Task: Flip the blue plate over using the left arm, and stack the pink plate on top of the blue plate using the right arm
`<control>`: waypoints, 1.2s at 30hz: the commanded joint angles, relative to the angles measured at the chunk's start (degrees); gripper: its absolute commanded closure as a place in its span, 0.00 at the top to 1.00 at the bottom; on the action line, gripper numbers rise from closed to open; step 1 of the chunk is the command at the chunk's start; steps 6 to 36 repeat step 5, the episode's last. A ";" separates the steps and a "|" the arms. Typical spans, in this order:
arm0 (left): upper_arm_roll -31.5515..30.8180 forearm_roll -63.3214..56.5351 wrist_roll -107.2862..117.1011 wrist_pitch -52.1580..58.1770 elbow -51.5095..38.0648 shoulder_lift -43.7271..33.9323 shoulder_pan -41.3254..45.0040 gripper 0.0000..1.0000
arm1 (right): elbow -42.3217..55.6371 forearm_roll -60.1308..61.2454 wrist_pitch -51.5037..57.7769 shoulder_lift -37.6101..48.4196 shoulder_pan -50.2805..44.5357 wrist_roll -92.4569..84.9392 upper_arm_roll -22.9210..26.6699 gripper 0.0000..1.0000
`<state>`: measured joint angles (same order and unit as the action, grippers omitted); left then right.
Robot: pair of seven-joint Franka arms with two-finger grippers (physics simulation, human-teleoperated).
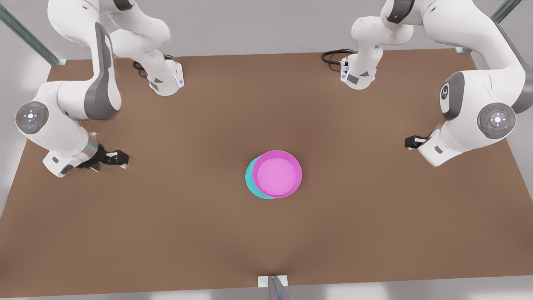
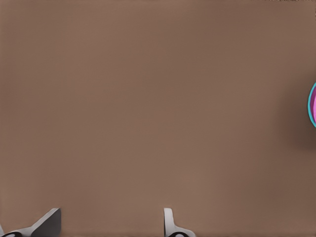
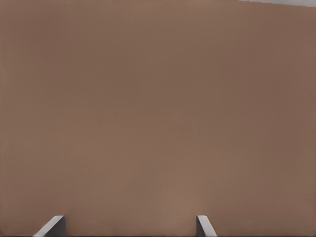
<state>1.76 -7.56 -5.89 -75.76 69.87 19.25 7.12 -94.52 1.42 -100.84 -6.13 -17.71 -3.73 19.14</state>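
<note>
- Jaws on both grippers stand parted, nothing between them.
- Front view: pink plate (image 1: 278, 173) sits on top of blue plate (image 1: 250, 179), slid a little toward the front view's right so a blue crescent shows; both mid-table (image 1: 208, 233). One gripper (image 1: 118, 158) hovers low at the front view's left, the other (image 1: 412, 142) at its right, each well apart from the plates.
- Left wrist view: left gripper (image 2: 106, 224) over bare table; plate edges at the frame's border.
- Right wrist view: right gripper (image 3: 129, 226) over bare table.

Even soft light, faint shadows — no glare, mild blur
</note>
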 commanded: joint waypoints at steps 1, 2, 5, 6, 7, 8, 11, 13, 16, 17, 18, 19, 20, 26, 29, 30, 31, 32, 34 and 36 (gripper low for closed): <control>0.00 0.09 0.00 0.00 0.00 -0.01 0.00 1.00 | 0.13 0.08 1.07 0.33 0.39 0.04 -0.41 1.00; 0.00 0.09 0.00 0.00 0.00 -0.01 0.00 1.00 | 0.13 -0.10 2.31 1.04 2.50 -0.05 -1.47 1.00; 0.00 0.09 0.00 0.00 0.00 -0.01 0.00 1.00 | 0.22 -0.54 2.31 1.39 8.13 -0.14 -6.04 1.00; 0.00 0.09 0.00 0.00 0.00 -0.01 0.00 1.00 | 0.22 -0.54 2.31 1.39 8.13 -0.14 -6.04 1.00; 0.00 0.09 0.00 0.00 0.00 -0.01 0.00 1.00 | 0.22 -0.54 2.31 1.39 8.13 -0.14 -6.04 1.00; 0.00 0.09 0.00 0.00 0.00 -0.01 0.00 1.00 | 0.22 -0.54 2.31 1.39 8.13 -0.14 -6.04 1.00; 0.00 0.09 0.00 0.00 0.00 -0.01 0.00 1.00 | 0.22 -0.54 2.31 1.39 8.13 -0.14 -6.04 1.00; 0.00 0.09 0.00 0.00 0.00 -0.01 0.00 1.00 | 0.22 -0.54 2.31 1.39 8.13 -0.14 -6.04 1.00; 0.00 0.09 0.00 0.00 0.00 -0.01 0.00 1.00 | 0.22 -0.54 2.31 1.39 8.13 -0.14 -6.04 1.00; 0.00 0.09 0.00 0.00 0.00 -0.01 0.00 1.00 | 0.22 -0.54 2.31 1.39 8.13 -0.14 -6.04 1.00; 0.00 0.09 0.00 0.00 0.00 -0.01 0.00 1.00 | 0.22 -0.54 2.31 1.39 8.13 -0.14 -6.04 1.00; 0.00 0.09 0.00 0.00 0.00 -0.01 0.00 1.00 | 0.22 -0.54 2.31 1.39 8.13 -0.14 -6.04 1.00; 0.00 0.09 0.00 0.00 0.00 -0.01 0.00 1.00 | 0.22 -0.54 2.31 1.39 8.13 -0.14 -6.04 1.00; 0.00 0.09 0.00 0.00 0.00 -0.01 0.00 1.00 | 0.22 -0.54 2.31 1.39 8.13 -0.14 -6.04 1.00; 0.00 0.09 0.00 0.00 0.00 -0.01 0.00 1.00 | 0.22 -0.54 2.31 1.39 8.13 -0.14 -6.04 1.00; 0.00 0.09 0.00 0.00 0.00 -0.01 0.00 1.00 | 0.22 -0.54 2.31 1.39 8.13 -0.14 -6.04 1.00; 0.00 0.09 0.00 0.00 0.00 -0.01 0.00 1.00 | 0.22 -0.54 2.31 1.39 8.13 -0.14 -6.04 1.00; 0.00 0.09 0.00 0.00 0.00 -0.01 0.00 1.00 | 0.22 -0.54 2.31 1.39 8.13 -0.14 -6.04 1.00; 0.00 0.09 0.00 0.00 0.00 -0.01 0.00 1.00 | 0.22 -0.54 2.31 1.39 8.13 -0.14 -6.04 1.00; 0.00 0.09 0.00 0.00 0.00 -0.01 0.00 1.00 | 0.22 -0.54 2.31 1.39 8.13 -0.14 -6.04 1.00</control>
